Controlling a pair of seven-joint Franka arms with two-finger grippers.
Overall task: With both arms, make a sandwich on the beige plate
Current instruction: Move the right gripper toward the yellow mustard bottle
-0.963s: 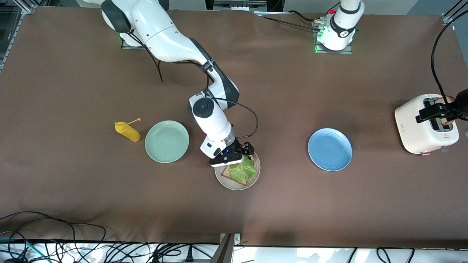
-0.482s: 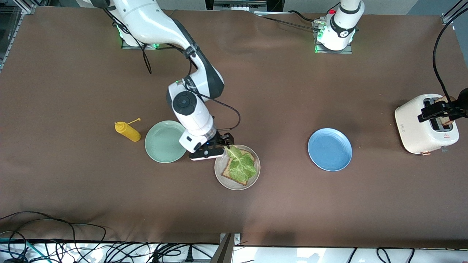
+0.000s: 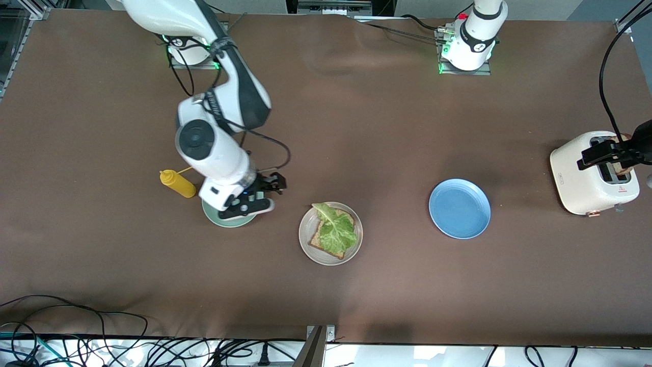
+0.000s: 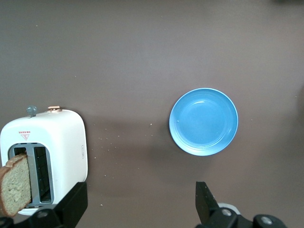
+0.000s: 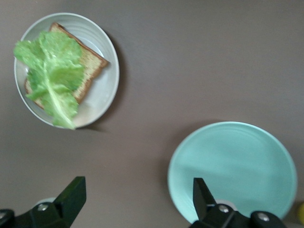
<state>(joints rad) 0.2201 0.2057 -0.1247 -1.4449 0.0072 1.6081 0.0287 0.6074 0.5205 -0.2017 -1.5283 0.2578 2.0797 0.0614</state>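
Front view: sandwich (image 3: 333, 232), bread and lettuce, sits on the beige plate (image 3: 307, 247) awaiting a top slice. Right hand (image 3: 265, 191) hovers open, empty, over the green plate (image 3: 224, 220). Left hand (image 3: 608, 153) above the toaster (image 3: 580, 178), probably open, near its bread (image 4: 14, 187).

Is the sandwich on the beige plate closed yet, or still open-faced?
Open-faced. The beige plate holds one bread slice with the lettuce leaf bare on top. The second slice still stands in the toaster.

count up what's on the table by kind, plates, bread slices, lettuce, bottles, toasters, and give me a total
Plates: 3, beige plate, green plate, blue plate
Bread slices: 2, one on the beige plate, one in the toaster
Lettuce leaves: 1
Yellow bottles: 1
Toasters: 1
Total: 8
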